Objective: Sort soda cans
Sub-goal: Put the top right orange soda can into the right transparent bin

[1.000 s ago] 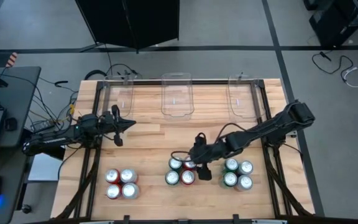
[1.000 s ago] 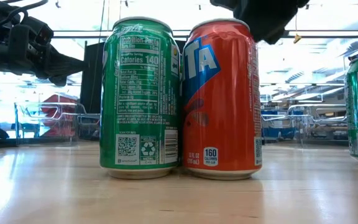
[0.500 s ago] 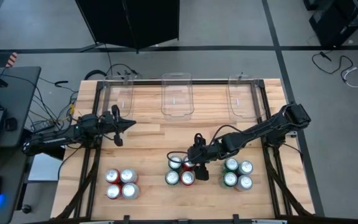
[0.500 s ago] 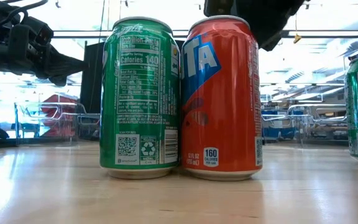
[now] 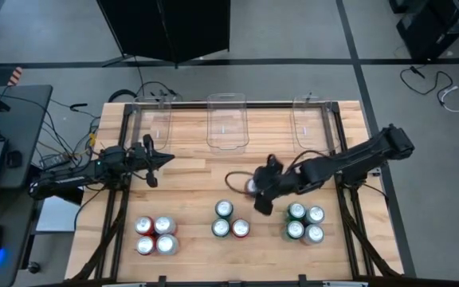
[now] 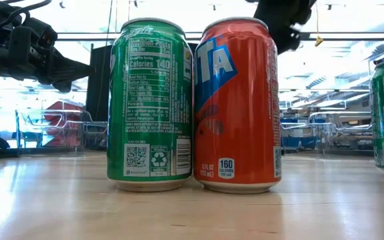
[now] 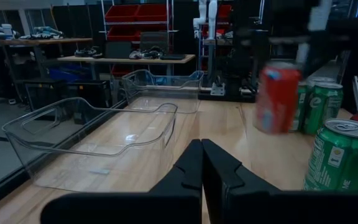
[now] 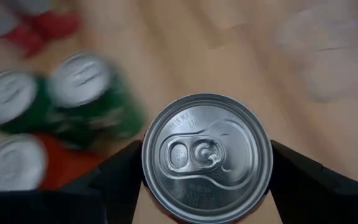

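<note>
I am holding a red cylindrical metal soda can with a silver top (image 8: 207, 152) in my right gripper (image 5: 260, 188), fingers clamped on either side of its body, lifted above the wooden table (image 5: 190, 183) (in the left wrist view it shows as a blurred red can (image 7: 277, 98) hanging clear of the boards). It is sitting between the middle cluster of three cans (image 5: 229, 222), two green and one red, and the clear plastic middle bin (image 5: 227, 121) at the far edge. The four green and silver-white cans (image 5: 304, 222) are standing just beside my right arm. My left gripper (image 5: 151, 160) is waiting with fingers shut, empty, near the left bin (image 5: 154, 119).
</note>
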